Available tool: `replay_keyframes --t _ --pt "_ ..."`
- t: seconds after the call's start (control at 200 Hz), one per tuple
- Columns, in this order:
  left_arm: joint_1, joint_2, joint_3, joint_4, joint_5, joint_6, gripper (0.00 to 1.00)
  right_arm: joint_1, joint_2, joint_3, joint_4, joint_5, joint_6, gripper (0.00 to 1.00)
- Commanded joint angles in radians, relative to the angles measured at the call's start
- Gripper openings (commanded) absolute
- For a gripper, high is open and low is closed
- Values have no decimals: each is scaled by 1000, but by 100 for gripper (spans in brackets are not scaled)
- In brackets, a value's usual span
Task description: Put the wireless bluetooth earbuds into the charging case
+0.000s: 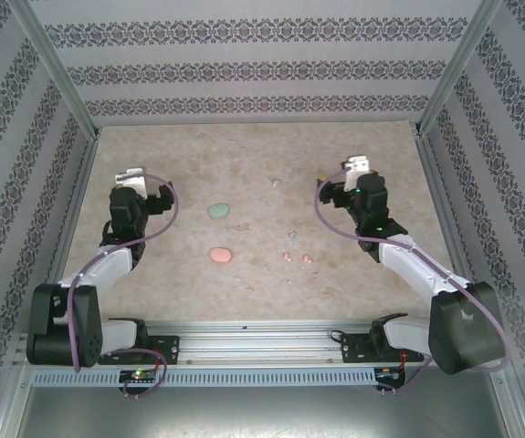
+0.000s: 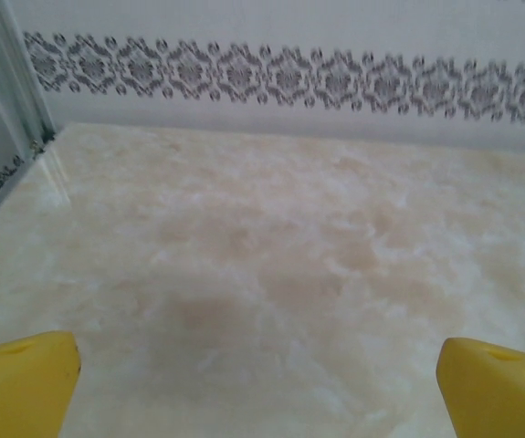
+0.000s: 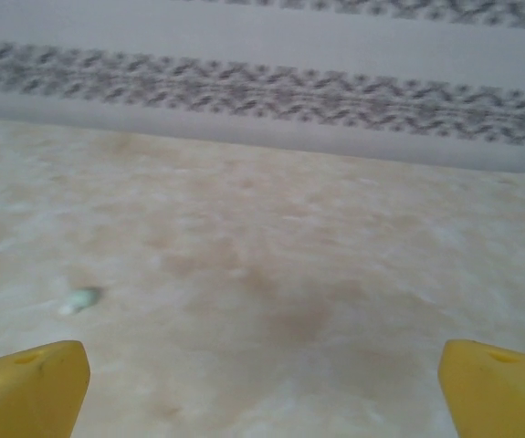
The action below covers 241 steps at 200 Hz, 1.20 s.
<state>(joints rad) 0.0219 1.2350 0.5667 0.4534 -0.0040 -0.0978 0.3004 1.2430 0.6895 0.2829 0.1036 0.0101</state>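
Both arms hover over the marble table [image 1: 152,283], nothing in hand. The left gripper [image 2: 260,383] is spread wide, with bare tabletop between its yellow fingertips [image 2: 20,379]. The right gripper [image 3: 262,383] gapes just as wide, empty too. A pale green earbud [image 3: 79,299] lies ahead of it, off to its left. From above, a second green earbud [image 1: 292,234], a pink earbud [image 1: 287,257] and a second pink earbud [image 1: 307,259] sit behind and left of that gripper. The green case [image 1: 218,211] and pink case [image 1: 219,255] lie right of the left gripper.

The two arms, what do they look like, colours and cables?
Both the left arm and the right arm have black joints and white link shells. A looping mauve cable runs along each. The wrist views show yellow tips on the jaws.
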Motion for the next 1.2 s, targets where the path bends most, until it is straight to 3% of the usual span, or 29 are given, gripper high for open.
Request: replay_keyframes --t 0.0,0.165,0.335,0.52,0.674,0.829,1.199 --pt "10 -55 109 -315 -9 -105 100 123 41 81 -200 -10 -47 98" --pt "17 -62 243 -601 83 -120 100 325 184 255 -393 -82 -76 96" --pt "32 -32 329 -838 239 -81 100 456 336 362 -446 -229 -46 88" --pt "33 -88 266 -888 454 -8 100 516 498 487 -516 -395 -28 72" --pt "33 -122 210 -886 566 10 100 545 583 572 -547 -413 -50 72" --pt "32 -87 196 -886 590 -16 100 567 663 650 -582 -393 -108 73" --pt "32 -24 234 -955 521 -44 100 625 764 720 -643 -342 -200 85"
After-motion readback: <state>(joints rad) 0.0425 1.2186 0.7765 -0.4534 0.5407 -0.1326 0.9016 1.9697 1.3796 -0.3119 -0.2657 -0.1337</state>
